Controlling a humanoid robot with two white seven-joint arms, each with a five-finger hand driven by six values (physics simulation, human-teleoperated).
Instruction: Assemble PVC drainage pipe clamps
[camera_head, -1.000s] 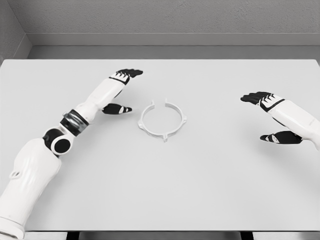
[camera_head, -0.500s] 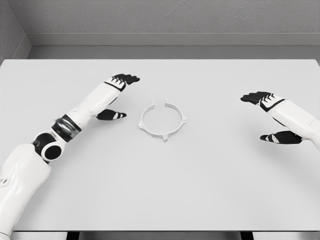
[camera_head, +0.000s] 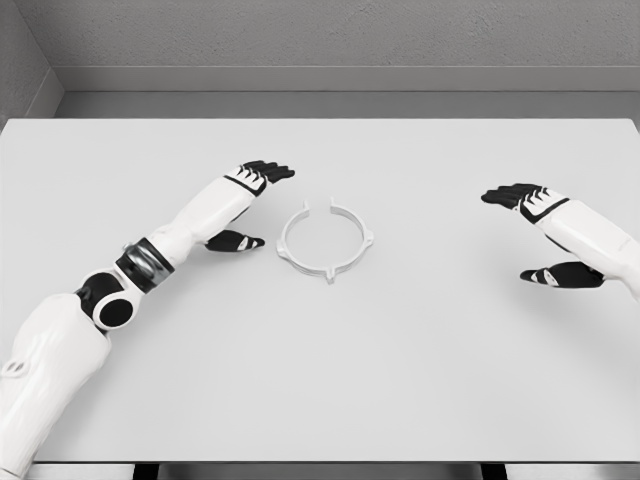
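Head view, the only one given: near the middle of the white table (camera_head: 400, 380), slightly toward 11 o'clock of centre, lies the pipe clamp (camera_head: 326, 241), flat on the surface, touched by nothing. Looks like a thin white plastic ring, split at 12 o'clock with a small gap between two upturned ends, plus short lugs sticking out at roughly 3, 6 and 9 o'clock. Probably very light and springy rather than rigid; likely to flex at the split if squeezed across the gap, and likely to skid on the smooth matte tabletop if nudged from one side. Best taken, by this judgement, with a pinch across the band beside a lug, or by a lug itself, well away from the open ends. At 9 o'clock of the ring, just beside it but apart, hovers the left hand (camera_head: 250, 205): black fingers (camera_head: 272, 170) extended and held together, thumb spread below, gripping nothing. Far off at 3 o'clock, well apart from the ring, sits the right hand (camera_head: 545, 235), likewise relaxed with fingers out and thumb apart, empty. Glossy white arm shells, black joints, grey textured wall behind. No second clamp part visible anywhere on the table.
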